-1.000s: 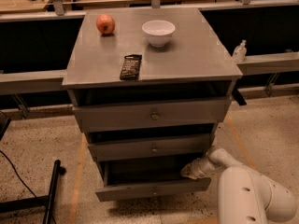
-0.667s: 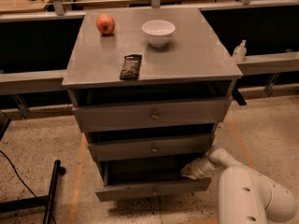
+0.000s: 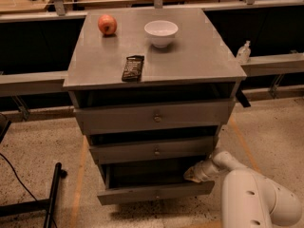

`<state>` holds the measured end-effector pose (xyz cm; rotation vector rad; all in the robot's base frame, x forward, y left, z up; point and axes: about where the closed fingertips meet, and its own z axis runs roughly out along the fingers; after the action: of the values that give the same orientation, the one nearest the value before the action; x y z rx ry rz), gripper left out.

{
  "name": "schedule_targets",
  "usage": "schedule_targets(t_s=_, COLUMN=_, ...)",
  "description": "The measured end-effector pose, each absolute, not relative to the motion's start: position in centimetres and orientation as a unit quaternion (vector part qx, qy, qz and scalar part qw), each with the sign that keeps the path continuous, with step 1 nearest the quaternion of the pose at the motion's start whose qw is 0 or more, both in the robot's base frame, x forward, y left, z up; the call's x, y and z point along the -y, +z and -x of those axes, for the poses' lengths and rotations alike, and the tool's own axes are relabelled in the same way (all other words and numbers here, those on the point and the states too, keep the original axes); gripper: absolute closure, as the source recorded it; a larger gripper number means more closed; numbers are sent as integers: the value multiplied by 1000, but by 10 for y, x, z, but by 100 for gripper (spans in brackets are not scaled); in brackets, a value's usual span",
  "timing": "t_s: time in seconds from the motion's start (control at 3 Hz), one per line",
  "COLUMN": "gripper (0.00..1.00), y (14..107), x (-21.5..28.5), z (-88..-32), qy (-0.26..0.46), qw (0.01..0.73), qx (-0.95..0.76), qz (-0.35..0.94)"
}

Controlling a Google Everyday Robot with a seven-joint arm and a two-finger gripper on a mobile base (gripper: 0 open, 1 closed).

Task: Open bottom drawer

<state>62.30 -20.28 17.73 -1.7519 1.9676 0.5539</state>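
Speckled floor point(image 3: 42, 151), grey cabinet point(image 3: 190, 115) — my claw point(image 3: 192, 175) sits at the bottom drawer point(image 3: 154, 193), upper right edge, tip lost in shadow — apart or clamped, can't tell.

We see a red apple point(image 3: 107, 24) far left on the grey surface point(image 3: 199, 56), a white bowl point(image 3: 161, 33) to its right, and a dark snack packet point(image 3: 133, 68) near the front edge. A small clear bottle point(image 3: 243, 52) stands on the right ledge. The pincer point(image 3: 194, 174) is low, near right, beneath the surface.
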Motion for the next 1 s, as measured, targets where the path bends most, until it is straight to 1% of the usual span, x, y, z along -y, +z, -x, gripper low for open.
schedule_targets(t_s=1.0, gripper=100, y=177, x=203, z=-623, qy=201, qw=223, qx=-712, qz=634)
